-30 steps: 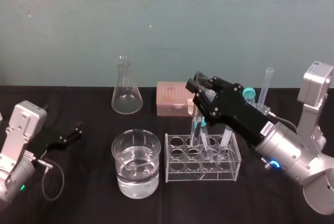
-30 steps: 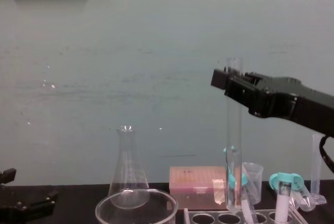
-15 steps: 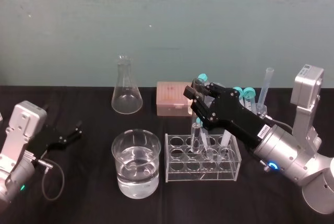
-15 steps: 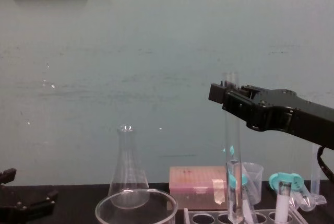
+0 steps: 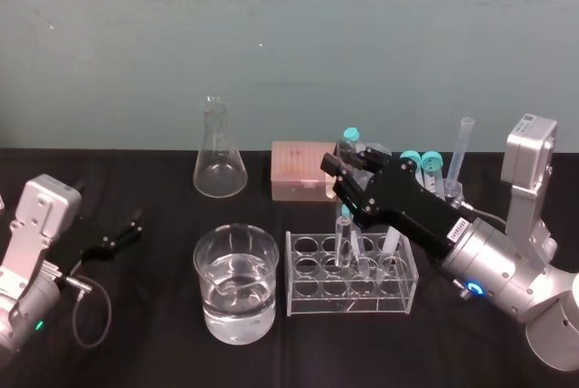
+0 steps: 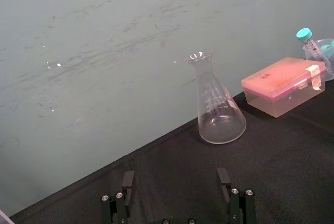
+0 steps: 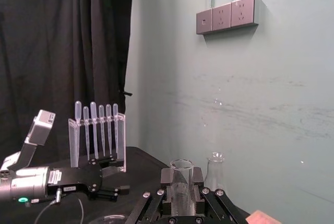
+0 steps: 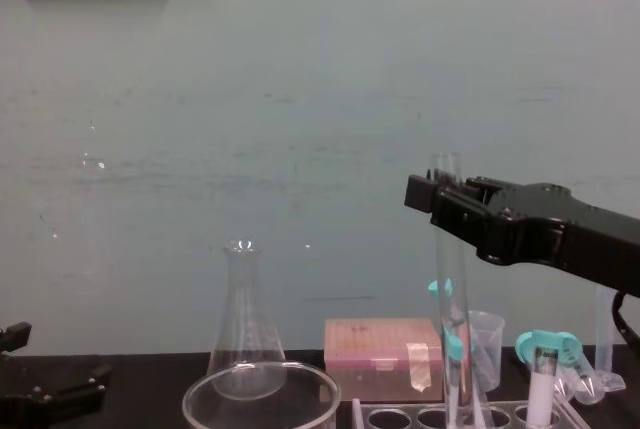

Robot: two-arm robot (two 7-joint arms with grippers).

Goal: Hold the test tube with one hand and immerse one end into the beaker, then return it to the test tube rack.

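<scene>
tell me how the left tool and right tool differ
The right tool is shut on the test tube, its lower end just above the test tube rack; the left tool is open and empty. The right tool is raised over the rack; the left tool sits low at the left of the table. Both are black.

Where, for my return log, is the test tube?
Right of centre in the head view, the test tube is held just above the test tube rack, its top in the right gripper.
</scene>
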